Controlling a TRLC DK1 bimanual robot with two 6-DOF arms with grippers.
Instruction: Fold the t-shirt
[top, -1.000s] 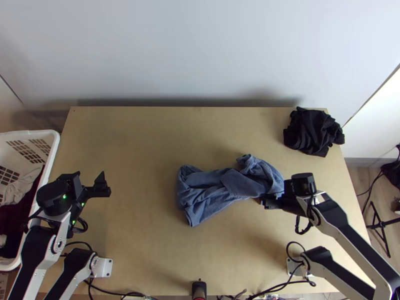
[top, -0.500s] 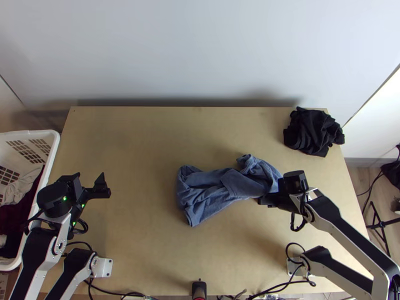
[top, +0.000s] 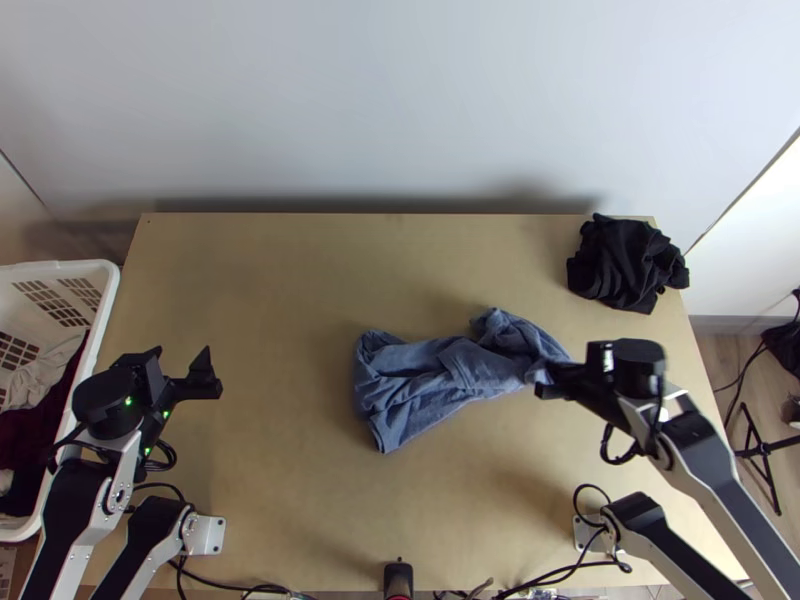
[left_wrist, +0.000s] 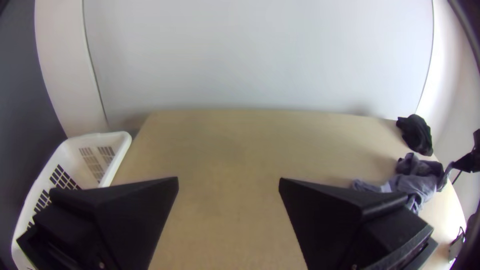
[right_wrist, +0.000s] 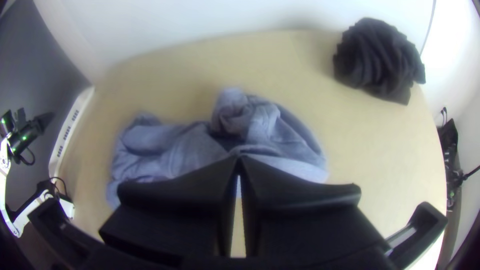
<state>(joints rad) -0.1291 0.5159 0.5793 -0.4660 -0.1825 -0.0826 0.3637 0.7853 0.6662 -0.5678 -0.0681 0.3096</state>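
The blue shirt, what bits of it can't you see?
- The shirt's underside: top view, under the cloth's own upper layers; the shirt lies bunched.
- Its neck: top view, lost in the folds.
- The bit that the right gripper pinches: right wrist view, covered by its fingers.
- Another part: left wrist view, behind a finger of the left gripper.

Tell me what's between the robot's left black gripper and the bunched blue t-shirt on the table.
Just a bare stretch of the light wooden table lies between the left gripper and the blue t-shirt; the top view shows it.
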